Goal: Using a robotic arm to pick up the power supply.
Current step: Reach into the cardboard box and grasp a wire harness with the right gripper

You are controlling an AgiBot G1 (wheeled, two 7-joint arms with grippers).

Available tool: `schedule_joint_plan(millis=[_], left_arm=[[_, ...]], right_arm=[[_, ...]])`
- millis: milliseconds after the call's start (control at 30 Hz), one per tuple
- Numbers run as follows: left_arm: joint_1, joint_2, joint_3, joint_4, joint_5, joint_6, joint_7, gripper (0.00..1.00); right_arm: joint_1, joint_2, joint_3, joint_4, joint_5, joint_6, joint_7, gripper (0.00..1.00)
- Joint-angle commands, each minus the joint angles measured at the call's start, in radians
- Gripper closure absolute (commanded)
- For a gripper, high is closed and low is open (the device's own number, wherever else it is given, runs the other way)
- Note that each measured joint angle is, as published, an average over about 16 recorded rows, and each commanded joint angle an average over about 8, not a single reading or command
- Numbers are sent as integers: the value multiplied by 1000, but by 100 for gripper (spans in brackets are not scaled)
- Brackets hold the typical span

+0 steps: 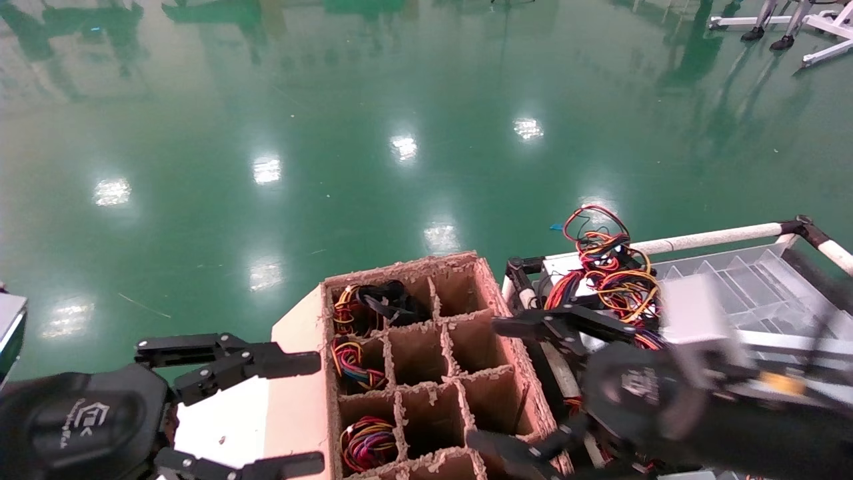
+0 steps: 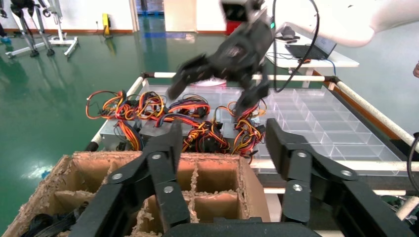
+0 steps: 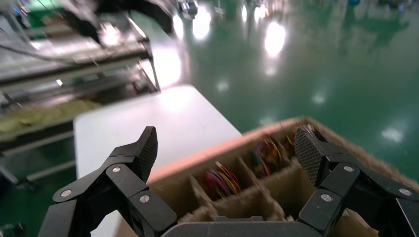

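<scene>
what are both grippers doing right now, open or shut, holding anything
Left gripper: fingers open, holding nothing.
Right gripper: fingers open, holding nothing, by the cardboard box.

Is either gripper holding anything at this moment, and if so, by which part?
Nothing is held. The right gripper is open beside the cardboard box; the left gripper is open and empty too.
</scene>
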State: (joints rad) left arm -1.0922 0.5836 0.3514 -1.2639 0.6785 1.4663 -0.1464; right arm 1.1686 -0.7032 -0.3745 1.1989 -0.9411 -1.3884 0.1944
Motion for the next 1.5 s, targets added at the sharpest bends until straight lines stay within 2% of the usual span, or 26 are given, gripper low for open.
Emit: schedule_joint_plan(millis=[33,333,433,567,700,800,867,1033,1233,1333,1500], left_arm=[[0,0,0,0,0,0,0,100],[0,0,0,0,0,0,0,100],[0,0,0,0,0,0,0,100],[0,0,0,0,0,0,0,100],[0,0,0,0,0,0,0,100],[0,0,0,0,0,0,0,100],[0,0,0,0,0,0,0,100],[0,0,0,0,0,0,0,100],[0,0,0,0,0,0,0,98],[0,0,0,0,0,0,0,84],[0,0,1,0,0,0,0,39]], right_arm=[[27,-25,-26,-18,-56,25,7,0],[193,-196,-140,-180,-296,105,-22,0],[241,-260,-175,-244,-360,126,-41,6],[297,-346,-212,-343,-424,155,-76,35],[353,-432,-244,-446,-481,187,-128,75],[395,-496,-268,-525,-526,215,-172,93],[420,-536,-282,-579,-551,236,-201,100],[468,-615,-301,-704,-588,299,-265,100],[495,-651,-320,-785,-584,344,-319,100],[501,-654,-338,-800,-576,355,-329,100],[506,-656,-371,-812,-558,370,-330,100]])
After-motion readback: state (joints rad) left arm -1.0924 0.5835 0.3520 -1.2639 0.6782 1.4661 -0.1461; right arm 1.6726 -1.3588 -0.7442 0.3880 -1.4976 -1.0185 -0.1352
